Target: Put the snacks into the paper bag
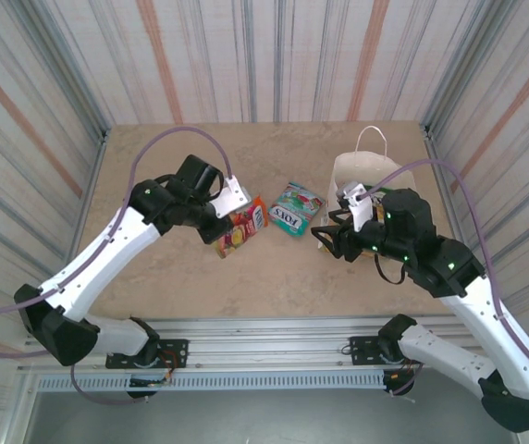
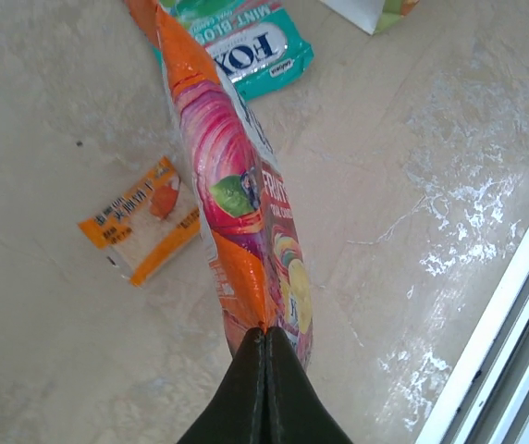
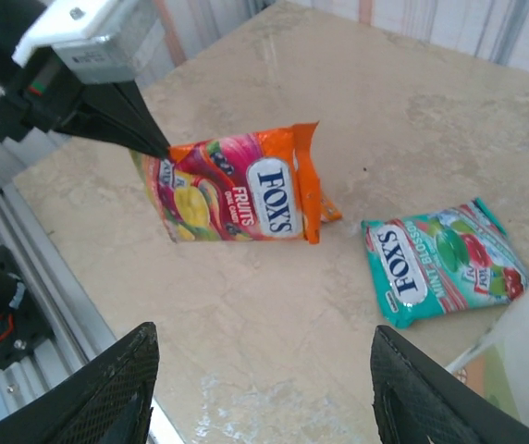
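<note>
Note that your work surface is a beige, marble-patterned table, enclosed on its far, left and right sides by striped wall panels, with an aluminium rail running along its near edge.

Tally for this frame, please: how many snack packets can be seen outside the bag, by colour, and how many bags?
orange FOX'S packet: 1, pinched in the left gripper
teal FOX'S packet: 1, lying flat
small orange packet: 1, lying flat
paper bag: 1
Total: 4 things, 3 of them packets
</note>
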Available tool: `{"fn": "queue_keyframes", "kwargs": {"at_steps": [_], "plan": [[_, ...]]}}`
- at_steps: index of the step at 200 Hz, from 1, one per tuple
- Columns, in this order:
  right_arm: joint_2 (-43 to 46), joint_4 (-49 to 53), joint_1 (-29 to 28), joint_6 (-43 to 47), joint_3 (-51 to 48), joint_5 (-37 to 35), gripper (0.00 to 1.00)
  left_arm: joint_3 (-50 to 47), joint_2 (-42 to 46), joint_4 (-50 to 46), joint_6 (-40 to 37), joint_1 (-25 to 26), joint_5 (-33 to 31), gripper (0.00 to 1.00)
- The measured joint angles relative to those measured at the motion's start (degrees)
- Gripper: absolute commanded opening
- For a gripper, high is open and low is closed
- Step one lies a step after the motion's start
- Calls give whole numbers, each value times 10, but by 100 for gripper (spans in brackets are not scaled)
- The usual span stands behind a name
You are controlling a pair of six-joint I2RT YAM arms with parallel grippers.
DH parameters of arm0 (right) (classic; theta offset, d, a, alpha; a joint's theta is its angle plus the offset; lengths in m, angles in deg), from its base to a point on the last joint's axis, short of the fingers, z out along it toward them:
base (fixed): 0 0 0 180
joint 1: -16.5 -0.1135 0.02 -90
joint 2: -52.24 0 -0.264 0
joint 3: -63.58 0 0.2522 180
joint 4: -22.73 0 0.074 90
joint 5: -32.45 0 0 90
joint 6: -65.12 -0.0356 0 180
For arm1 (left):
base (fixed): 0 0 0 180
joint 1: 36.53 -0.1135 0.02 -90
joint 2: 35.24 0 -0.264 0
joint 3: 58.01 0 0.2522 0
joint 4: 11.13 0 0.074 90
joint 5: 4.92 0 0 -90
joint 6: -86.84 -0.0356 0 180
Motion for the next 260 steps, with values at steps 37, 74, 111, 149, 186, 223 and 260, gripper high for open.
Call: {"fn": "queue_keyframes", "kwargs": {"at_steps": [37, 74, 111, 149, 186, 223, 260], "plan": [[-34, -11, 0, 45, 11, 32, 69, 32, 15, -21, -46, 0, 16, 0], [-81, -9, 0, 108, 49, 57, 74, 83, 34, -44, -74, 0, 50, 0], [-129, -23, 1, 145, 67, 73, 78, 121, 39, -57, -89, 0, 78, 0], [-163, -46, 13, 158, 67, 108, 80, 136, 42, -60, -97, 0, 106, 0], [-184, -84, 26, 157, 68, 175, 79, 148, 48, -59, -104, 0, 127, 0], [-195, -146, 28, 137, 62, 266, 74, 150, 53, -50, -108, 0, 140, 0], [-195, -206, 31, 109, 37, 323, 49, 150, 53, -31, -107, 0, 151, 0]]}}
